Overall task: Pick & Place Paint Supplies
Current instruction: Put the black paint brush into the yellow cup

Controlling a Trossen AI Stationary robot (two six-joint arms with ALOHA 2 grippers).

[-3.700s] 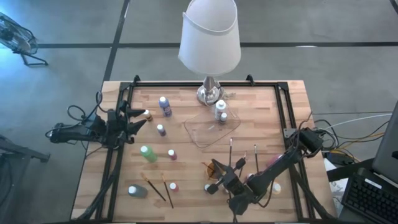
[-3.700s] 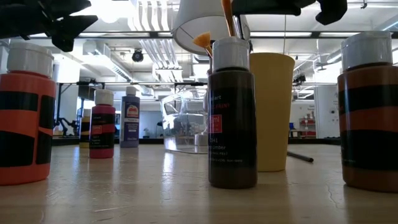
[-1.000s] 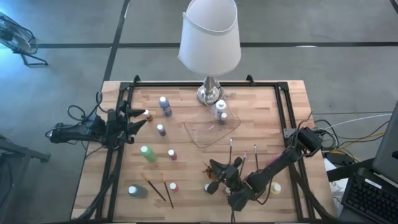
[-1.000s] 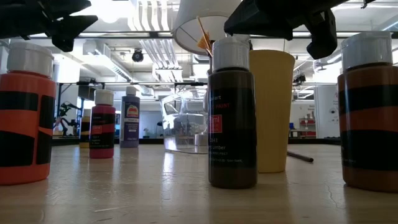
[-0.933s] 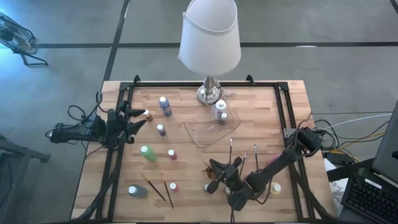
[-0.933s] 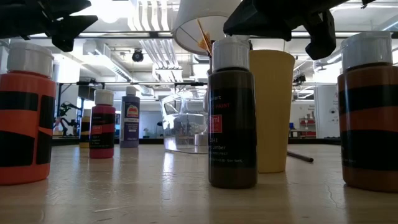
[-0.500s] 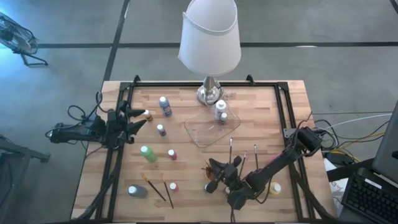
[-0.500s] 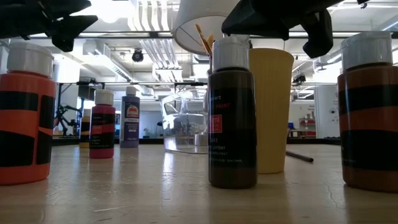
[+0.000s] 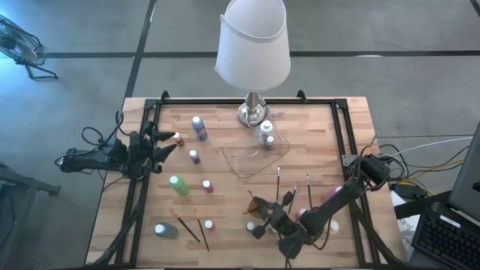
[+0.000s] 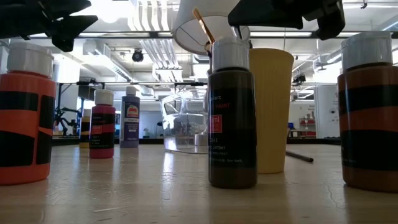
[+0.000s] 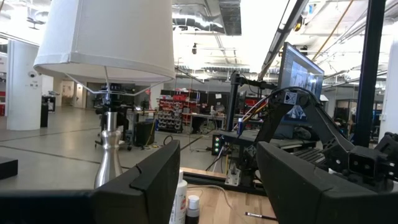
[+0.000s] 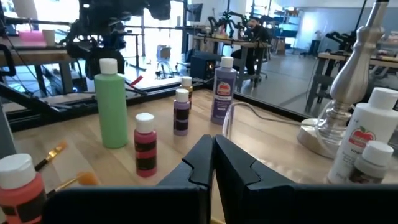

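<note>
Right gripper (image 9: pixel 259 216), lower centre of the high view, fingers pressed together over the orange cup (image 9: pixel 256 203). Left gripper (image 9: pixel 169 142), left edge, spread, empty.

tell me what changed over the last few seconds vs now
The right gripper, shut on a thin brush, swung the brush: its bristle end stood nearly upright at first and now tilts up to the left above the orange cup. The arm shifted slightly near the table's front edge. The left gripper stayed open at the left edge; bottles, clear tray and lamp did not move.
</note>
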